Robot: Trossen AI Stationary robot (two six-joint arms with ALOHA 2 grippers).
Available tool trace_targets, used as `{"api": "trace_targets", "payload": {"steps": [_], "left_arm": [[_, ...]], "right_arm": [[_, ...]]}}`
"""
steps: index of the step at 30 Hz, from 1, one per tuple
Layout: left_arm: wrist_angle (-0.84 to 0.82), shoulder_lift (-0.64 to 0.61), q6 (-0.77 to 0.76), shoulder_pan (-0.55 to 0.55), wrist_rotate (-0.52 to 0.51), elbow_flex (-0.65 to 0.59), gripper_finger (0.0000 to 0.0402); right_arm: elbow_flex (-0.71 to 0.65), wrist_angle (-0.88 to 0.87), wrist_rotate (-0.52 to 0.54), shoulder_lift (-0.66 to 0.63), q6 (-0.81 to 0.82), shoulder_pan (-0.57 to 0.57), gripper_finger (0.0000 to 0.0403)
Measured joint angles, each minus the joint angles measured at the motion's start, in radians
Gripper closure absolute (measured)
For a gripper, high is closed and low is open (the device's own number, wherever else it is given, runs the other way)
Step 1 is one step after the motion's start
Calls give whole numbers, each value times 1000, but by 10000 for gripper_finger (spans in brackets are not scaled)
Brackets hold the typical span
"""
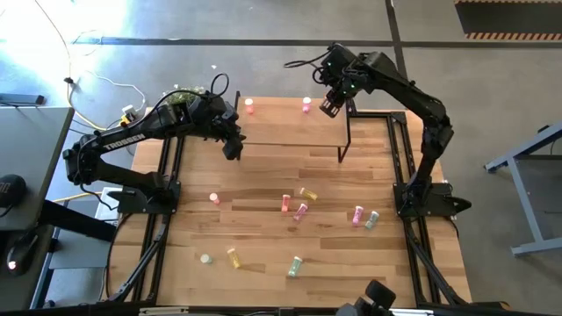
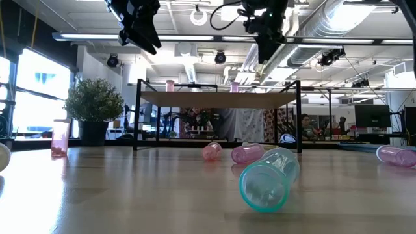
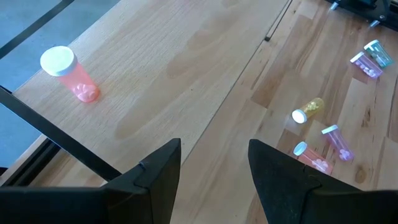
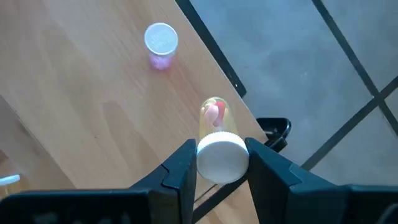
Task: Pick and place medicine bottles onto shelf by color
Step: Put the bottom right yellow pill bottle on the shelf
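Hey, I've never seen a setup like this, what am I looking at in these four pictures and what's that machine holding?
Two robot arms work at a wooden table. One picture looks down from above, one looks level across the tabletop, and two come from cameras on the wrists. Small medicine bottles lie scattered on the table. A low shelf already carries a red bottle and a pink bottle. The right gripper holds a yellow bottle above the shelf's corner. The left gripper hovers open and empty over the shelf.

Open-plan robotics lab or workshop, exposed ceiling ducts [image 2: 338, 26], strip lights, concrete floor [image 1: 263, 35], monitors [image 2: 372, 116] on far desks, potted plant [image 2: 94, 107], seated person [image 2: 305, 125].
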Motion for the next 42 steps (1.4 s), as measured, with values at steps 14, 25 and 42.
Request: {"api": "trace_targets", "payload": {"steps": [14,25,42], "left_arm": [[0,0,-1,0,0,0,222],[0,0,1,0,0,0,222],[0,0,1,0,0,0,222]], "right_arm": [[59,-145,-40,119,-10,0,296],[58,-144,-39,126,-32,-21,296],[57,-173,-54,185,-52,-40,296]]}}
